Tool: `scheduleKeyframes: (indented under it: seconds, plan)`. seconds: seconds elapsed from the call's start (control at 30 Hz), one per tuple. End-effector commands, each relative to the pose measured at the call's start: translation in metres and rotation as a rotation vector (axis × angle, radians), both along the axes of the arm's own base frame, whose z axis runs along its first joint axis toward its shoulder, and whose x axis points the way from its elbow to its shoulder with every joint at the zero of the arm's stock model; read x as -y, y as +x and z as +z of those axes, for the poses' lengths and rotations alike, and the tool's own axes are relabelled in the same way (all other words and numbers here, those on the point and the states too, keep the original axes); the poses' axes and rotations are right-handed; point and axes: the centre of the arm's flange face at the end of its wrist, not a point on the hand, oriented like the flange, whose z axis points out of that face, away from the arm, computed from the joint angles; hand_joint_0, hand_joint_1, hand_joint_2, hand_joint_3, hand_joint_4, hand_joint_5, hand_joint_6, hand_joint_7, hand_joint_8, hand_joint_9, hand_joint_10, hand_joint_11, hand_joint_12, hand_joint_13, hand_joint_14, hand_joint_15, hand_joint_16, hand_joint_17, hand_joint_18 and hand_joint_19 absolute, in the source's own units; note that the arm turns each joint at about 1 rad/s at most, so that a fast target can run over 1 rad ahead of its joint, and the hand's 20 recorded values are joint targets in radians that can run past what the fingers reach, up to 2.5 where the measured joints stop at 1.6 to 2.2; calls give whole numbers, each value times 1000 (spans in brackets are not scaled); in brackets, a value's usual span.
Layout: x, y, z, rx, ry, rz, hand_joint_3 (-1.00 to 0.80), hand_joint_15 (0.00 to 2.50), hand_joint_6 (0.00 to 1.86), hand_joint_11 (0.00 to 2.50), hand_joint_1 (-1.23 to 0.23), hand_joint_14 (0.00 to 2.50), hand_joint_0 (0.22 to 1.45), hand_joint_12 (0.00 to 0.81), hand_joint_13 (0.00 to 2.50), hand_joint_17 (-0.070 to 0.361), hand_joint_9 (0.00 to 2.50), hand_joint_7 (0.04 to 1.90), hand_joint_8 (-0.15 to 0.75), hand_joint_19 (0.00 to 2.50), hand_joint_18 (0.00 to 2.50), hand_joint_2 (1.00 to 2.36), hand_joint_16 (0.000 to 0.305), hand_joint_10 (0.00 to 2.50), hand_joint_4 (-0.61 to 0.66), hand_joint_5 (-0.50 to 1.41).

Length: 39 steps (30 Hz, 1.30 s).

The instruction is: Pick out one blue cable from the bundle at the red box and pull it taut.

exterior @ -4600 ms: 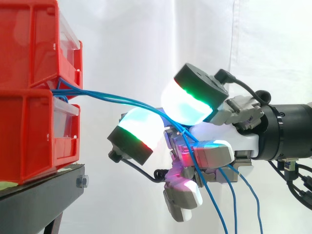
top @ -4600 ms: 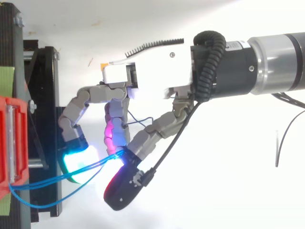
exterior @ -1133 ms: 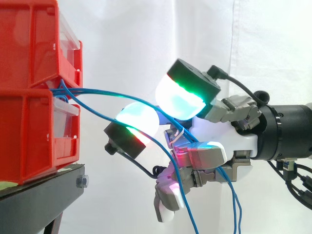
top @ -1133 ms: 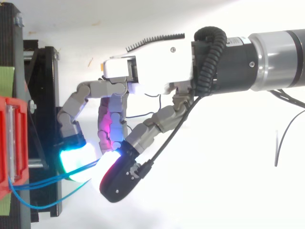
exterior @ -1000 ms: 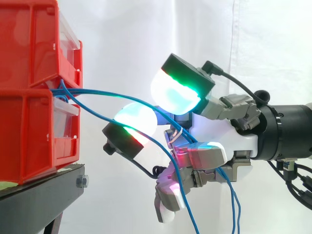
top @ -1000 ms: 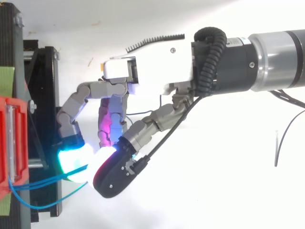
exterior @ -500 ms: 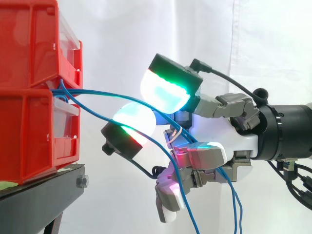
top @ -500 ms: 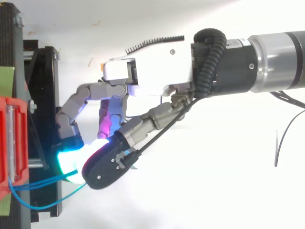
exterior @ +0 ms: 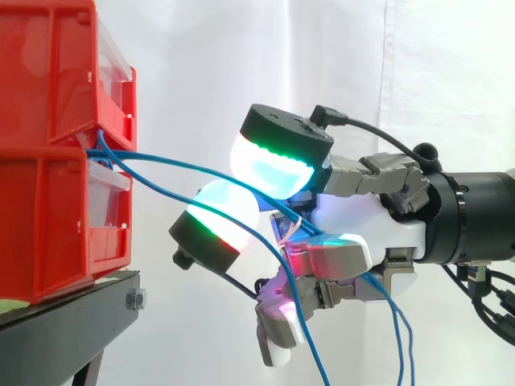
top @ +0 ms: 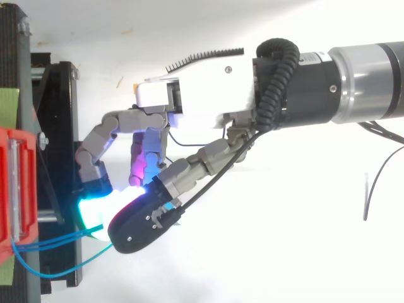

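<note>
Two stacked red bins (exterior: pixel 48 161) stand on the left, and several thin blue cables (exterior: pixel 161 161) come out of the gap between them. The cables run right into my hand (exterior: pixel 362 233), which reaches in from the right. One blue cable passes between the green-glowing thumb pad (exterior: pixel 269 165) and the finger pad (exterior: pixel 221 209) just under it; the two pads close on it. The other cables sag lower through the curled fingers and hang down (exterior: pixel 401 346). From above, the thumb (top: pixel 142 224) lies over the glowing finger pad, with the cables (top: pixel 57 238) leading to the red bin (top: pixel 16 189).
The bins rest on a black stand (exterior: pixel 64 330) whose frame (top: pixel 60 126) lies just left of my fingertips. A white curtain hangs behind, with free room right of the stand. A thin dark wire (top: pixel 379 183) lies at the far right.
The thumb has swung forward and down toward the bins, closing over the finger pad with a blue cable between them. The arm and bins have stayed put.
</note>
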Motion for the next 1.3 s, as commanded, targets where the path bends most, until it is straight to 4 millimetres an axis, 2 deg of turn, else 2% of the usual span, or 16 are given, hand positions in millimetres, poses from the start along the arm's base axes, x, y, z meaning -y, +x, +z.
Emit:
scheduleKeyframes:
  seconds: [0.0,0.2,0.37,0.43,0.63,0.83,0.93,1.1,1.27]
  plan:
    - [-1,0,0,0,0,1,-263,669,882,894,-724,26,621,416,1040,129,1366,882,297,734,764,1014,57,27,40,-140]
    - [-2,0,0,1,0,2,-276,672,890,897,-714,24,625,413,1041,126,1361,873,295,741,762,1014,56,27,50,-145]
    - [-3,0,0,0,0,4,-391,668,888,905,-679,24,620,413,1059,126,1400,839,296,746,776,1008,56,26,48,-140]
    - [-3,0,0,1,0,4,-500,666,880,910,-633,25,587,415,1064,127,1408,833,292,746,784,1000,56,27,50,-135]
    - [-4,1,0,1,0,4,-500,660,864,875,-551,24,503,440,1081,139,1407,835,313,749,818,1000,62,25,62,-130]
    - [-3,1,0,1,0,1,-500,661,860,864,-556,24,504,439,1085,138,1411,841,318,759,824,1000,62,26,64,-129]
    - [-4,1,0,0,0,2,-500,667,855,876,-607,25,584,419,1076,128,1408,872,303,772,799,1000,57,28,47,-128]
    - [-4,1,0,1,0,2,-302,669,875,894,-701,24,623,412,1084,126,1409,921,305,773,807,1013,56,28,22,-127]
    - [-4,1,0,0,0,2,-216,672,898,889,-781,25,634,422,1088,130,1404,918,308,741,830,1016,58,26,31,-128]
